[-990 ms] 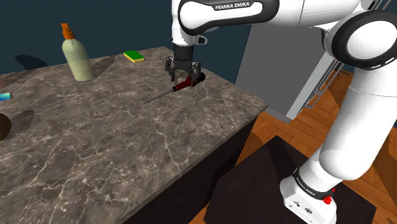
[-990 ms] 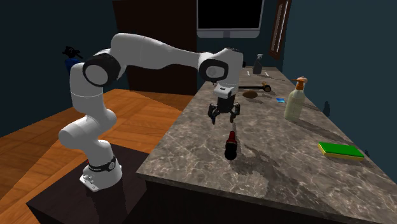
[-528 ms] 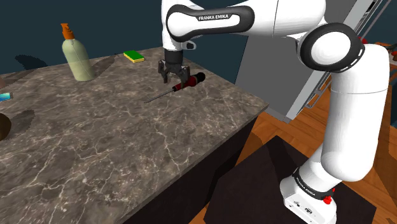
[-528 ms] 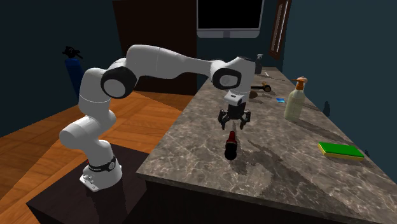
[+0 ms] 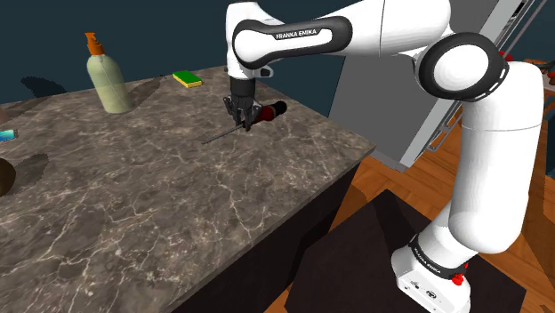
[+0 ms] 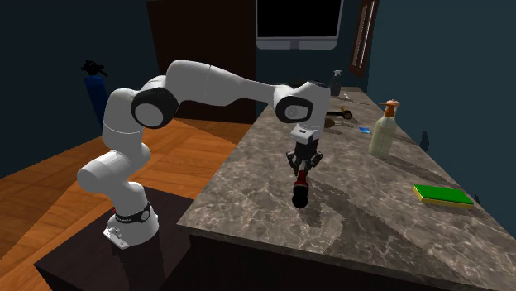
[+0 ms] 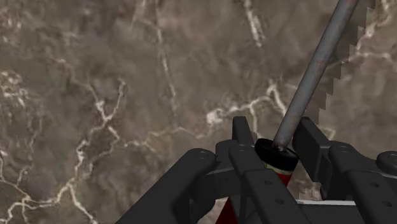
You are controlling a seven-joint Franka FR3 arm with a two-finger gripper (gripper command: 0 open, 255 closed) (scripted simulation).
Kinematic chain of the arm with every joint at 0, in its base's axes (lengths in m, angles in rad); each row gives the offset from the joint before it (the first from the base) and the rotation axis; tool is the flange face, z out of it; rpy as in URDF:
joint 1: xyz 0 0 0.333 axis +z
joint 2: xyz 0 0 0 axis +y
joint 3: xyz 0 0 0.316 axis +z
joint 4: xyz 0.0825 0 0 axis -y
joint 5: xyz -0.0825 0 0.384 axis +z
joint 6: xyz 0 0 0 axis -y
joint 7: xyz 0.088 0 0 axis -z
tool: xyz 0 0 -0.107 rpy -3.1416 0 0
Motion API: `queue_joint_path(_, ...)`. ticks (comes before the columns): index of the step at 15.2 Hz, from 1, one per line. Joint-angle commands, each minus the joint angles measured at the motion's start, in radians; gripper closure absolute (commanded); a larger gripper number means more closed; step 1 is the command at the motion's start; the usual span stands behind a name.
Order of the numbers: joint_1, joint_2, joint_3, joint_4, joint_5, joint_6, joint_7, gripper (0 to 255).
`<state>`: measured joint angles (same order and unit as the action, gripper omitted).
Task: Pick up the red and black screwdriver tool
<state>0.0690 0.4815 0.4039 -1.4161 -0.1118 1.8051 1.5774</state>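
"FRANKA EMIKA" on the arm [image 5: 300, 35]; small lettering on its base [image 5: 433, 265] probably the same.

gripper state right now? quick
gripper: closed on the screwdriver, fingers clasping the front end of its handle.

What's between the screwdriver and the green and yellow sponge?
Nothing: in the second exterior view, only bare brown marbled countertop lies between the red and black screwdriver and the flat green and yellow sponge.
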Motion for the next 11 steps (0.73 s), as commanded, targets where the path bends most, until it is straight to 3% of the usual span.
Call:
queue_joint_path(1,0.000,0.000,0.000,-0.001,0.000,0.001,0.000,255)
queue_joint_path(7,-0.001,0.002,-0.001,0.001,-0.001,0.000,-0.001,255)
queue_joint_path(11,0.002,-0.004,0.001,0.047,0.002,-0.051,-0.002,255)
